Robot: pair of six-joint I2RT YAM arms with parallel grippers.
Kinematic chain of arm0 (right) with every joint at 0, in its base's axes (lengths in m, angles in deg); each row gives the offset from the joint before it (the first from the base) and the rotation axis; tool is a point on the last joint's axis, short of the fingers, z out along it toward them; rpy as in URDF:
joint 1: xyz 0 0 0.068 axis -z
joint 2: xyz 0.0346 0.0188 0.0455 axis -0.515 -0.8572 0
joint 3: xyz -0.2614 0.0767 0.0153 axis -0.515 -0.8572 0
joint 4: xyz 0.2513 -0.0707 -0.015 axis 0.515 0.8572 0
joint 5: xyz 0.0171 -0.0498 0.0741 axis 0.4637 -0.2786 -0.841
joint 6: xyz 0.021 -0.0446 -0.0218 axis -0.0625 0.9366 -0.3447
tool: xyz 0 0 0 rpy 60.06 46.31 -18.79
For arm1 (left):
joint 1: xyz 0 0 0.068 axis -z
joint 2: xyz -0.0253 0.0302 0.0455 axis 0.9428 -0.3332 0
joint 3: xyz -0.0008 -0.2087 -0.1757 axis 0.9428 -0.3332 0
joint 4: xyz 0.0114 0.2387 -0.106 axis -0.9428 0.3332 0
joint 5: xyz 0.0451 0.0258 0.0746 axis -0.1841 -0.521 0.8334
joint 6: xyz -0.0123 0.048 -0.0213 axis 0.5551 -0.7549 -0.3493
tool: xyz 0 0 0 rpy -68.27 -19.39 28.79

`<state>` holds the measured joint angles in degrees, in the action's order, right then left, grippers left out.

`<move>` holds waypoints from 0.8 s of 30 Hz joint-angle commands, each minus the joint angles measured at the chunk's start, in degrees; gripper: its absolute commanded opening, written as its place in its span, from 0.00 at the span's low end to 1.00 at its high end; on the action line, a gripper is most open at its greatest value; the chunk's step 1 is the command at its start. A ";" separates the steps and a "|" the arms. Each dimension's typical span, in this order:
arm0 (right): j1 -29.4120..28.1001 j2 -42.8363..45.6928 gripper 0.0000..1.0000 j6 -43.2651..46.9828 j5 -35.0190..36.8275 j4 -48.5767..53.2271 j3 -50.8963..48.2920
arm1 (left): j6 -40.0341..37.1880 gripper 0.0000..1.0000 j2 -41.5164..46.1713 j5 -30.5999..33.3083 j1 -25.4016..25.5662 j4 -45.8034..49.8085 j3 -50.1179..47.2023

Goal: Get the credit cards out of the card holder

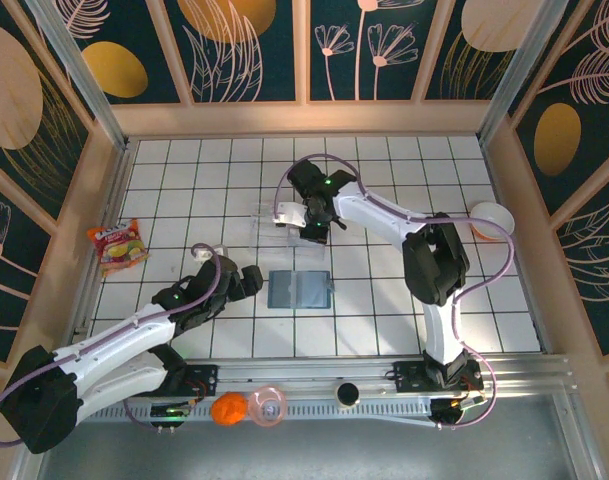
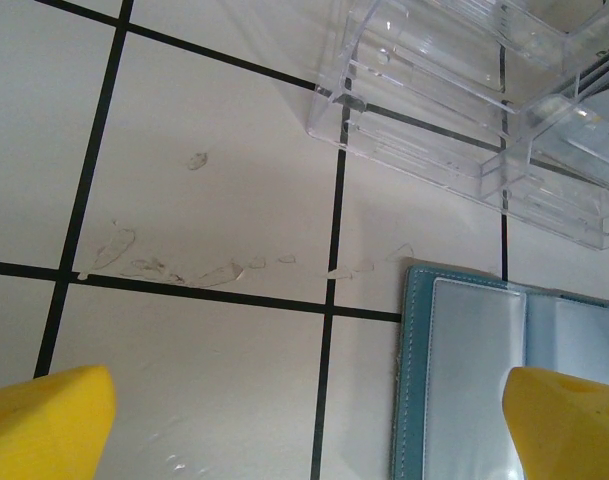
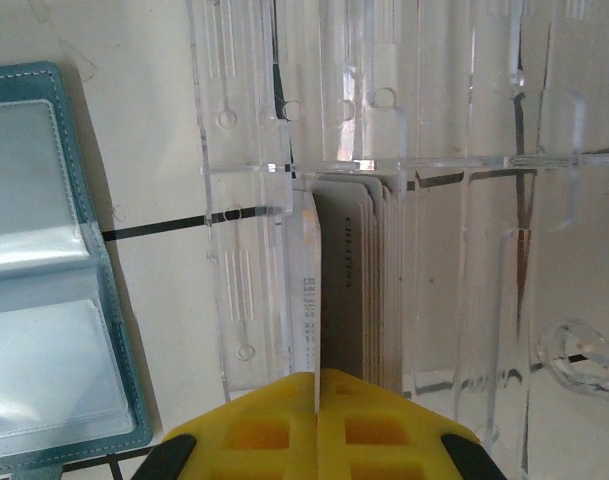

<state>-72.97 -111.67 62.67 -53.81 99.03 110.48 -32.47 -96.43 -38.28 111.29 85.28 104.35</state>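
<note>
Right gripper point(image 3: 317, 388) clenched edge-on on a credit card point(image 3: 308, 285), lower centre of the frame; left gripper point(image 2: 304, 425) released. We judge the cards light, stiff and slick, so we'd pinch a protruding short edge.

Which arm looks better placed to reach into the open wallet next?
Probably the left. The left hand is open, holding nothing, right by the wallet. The right hand is shut on a card at the clear tray, where other cards stand.
</note>
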 commanded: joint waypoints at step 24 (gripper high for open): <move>0.60 13.40 0.32 -10.14 -7.17 -18.39 -3.31 | -1.32 0.99 0.39 3.75 -0.62 -1.42 2.44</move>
<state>-72.97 -106.38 57.95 -56.70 89.65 109.59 -32.51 -96.43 -37.80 111.11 85.17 104.41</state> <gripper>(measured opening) 0.320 0.986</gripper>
